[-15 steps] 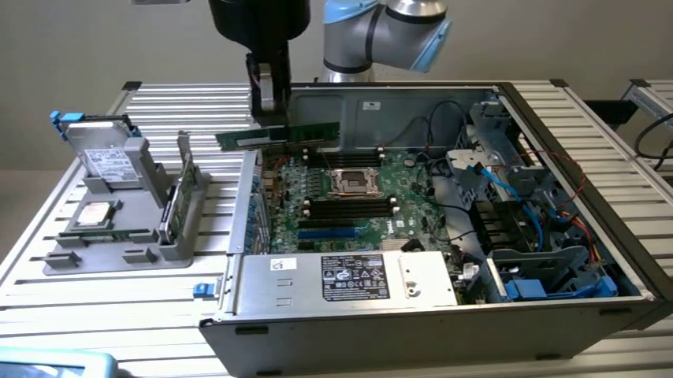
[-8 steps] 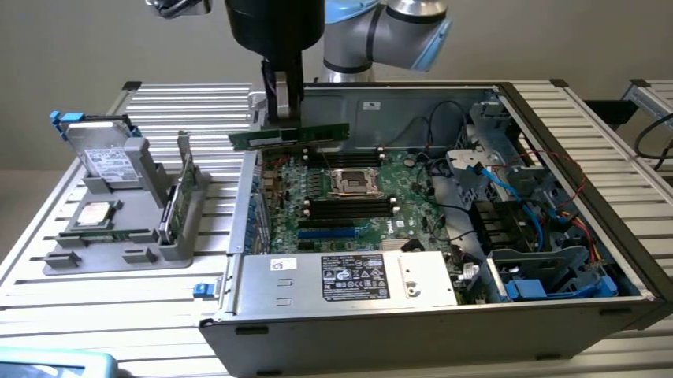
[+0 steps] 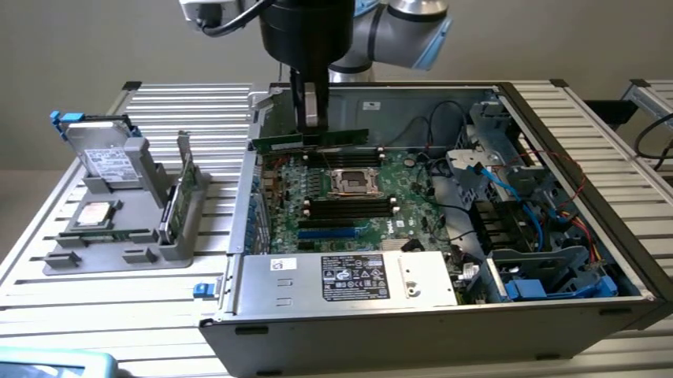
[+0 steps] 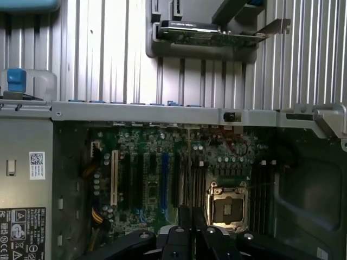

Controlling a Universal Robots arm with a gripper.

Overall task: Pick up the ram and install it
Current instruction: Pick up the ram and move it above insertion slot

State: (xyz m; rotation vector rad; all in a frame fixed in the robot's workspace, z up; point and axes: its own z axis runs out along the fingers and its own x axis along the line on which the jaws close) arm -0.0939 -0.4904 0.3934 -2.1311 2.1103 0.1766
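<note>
While jaws clamp the ram over the motherboard, the power-supply label is illegible.

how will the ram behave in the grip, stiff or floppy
Likely stiff: the ram juts straight out both sides of the gripper without sagging. Probably light, since a narrow pinch at mid-length holds it. It is thin, so it may twist if pushed off-centre.

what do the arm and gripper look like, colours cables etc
The arm is silver-grey metal with rounded joints and a pale blue cap. Its end is a thick black cylinder, with a black cable looping beside it. The gripper below is dark and narrow; in the wrist view its jaws are black, with round screw heads on the linkage.
</note>
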